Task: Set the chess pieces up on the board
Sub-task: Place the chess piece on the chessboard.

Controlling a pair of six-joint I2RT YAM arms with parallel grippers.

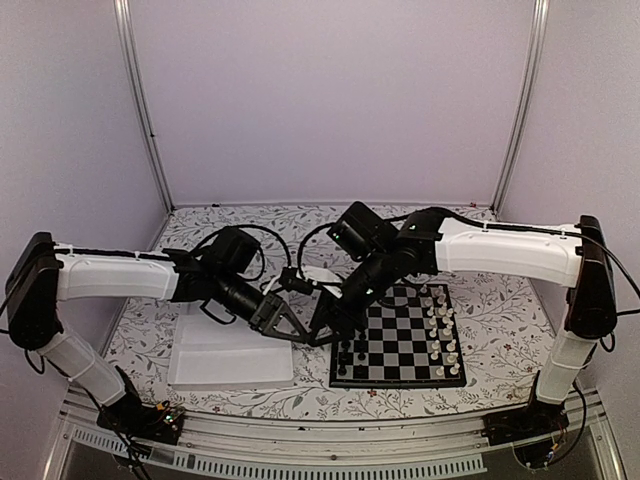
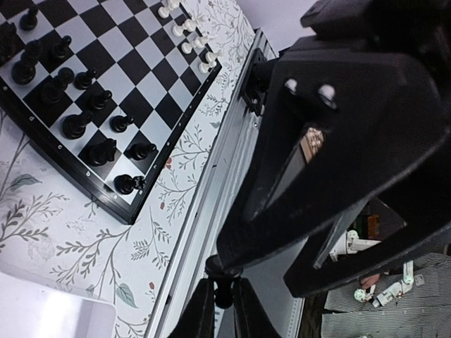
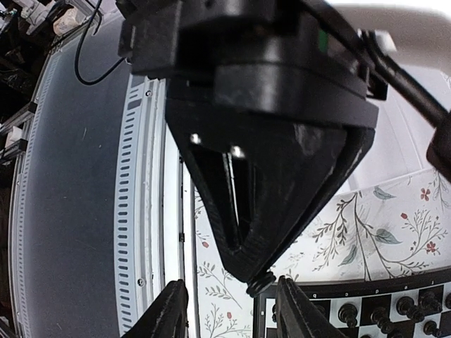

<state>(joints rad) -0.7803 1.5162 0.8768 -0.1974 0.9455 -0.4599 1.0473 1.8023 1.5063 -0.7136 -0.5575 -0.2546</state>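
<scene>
My left gripper [image 1: 296, 328] hangs above the table just left of the board [image 1: 398, 345] and is shut on a small black chess piece [image 2: 224, 278]. My right gripper [image 1: 322, 328] faces it tip to tip, open, its fingers either side of the piece's round base [image 3: 262, 283] without touching it. In the left wrist view my left gripper [image 2: 224, 294] pinches the piece and the right gripper [image 2: 338, 141] fills the frame. Several black pieces [image 2: 102, 150] stand in two rows on the board's [image 2: 141, 77] left side. The right wrist view shows my open right gripper [image 3: 229, 310].
White pieces [image 1: 441, 330] stand along the board's right side. A white shallow tray [image 1: 230, 352] lies left of the board under the left arm. The table's metal front rail [image 2: 204, 211] runs close to the board's near edge.
</scene>
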